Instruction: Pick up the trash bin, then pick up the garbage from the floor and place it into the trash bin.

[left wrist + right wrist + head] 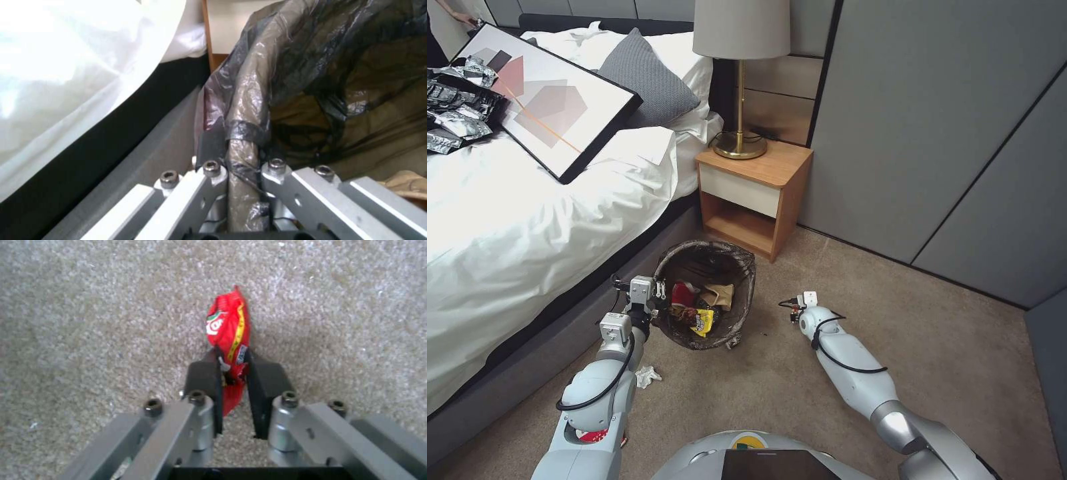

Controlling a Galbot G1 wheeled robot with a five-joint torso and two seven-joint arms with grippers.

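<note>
Head view: left end effector (657,291) clamps trash bin (740,267) rim; right end effector (233,371) pinches red packet (227,326).

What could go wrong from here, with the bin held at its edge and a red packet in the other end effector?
1. The left end effector pinches only the bag-covered rim of the bin, which hangs tilted; the liner could slip and spill the litter inside.
2. The right end effector clamps the red packet by its lower end; the thin packet might slide out over the carpet before reaching the bin.
</note>
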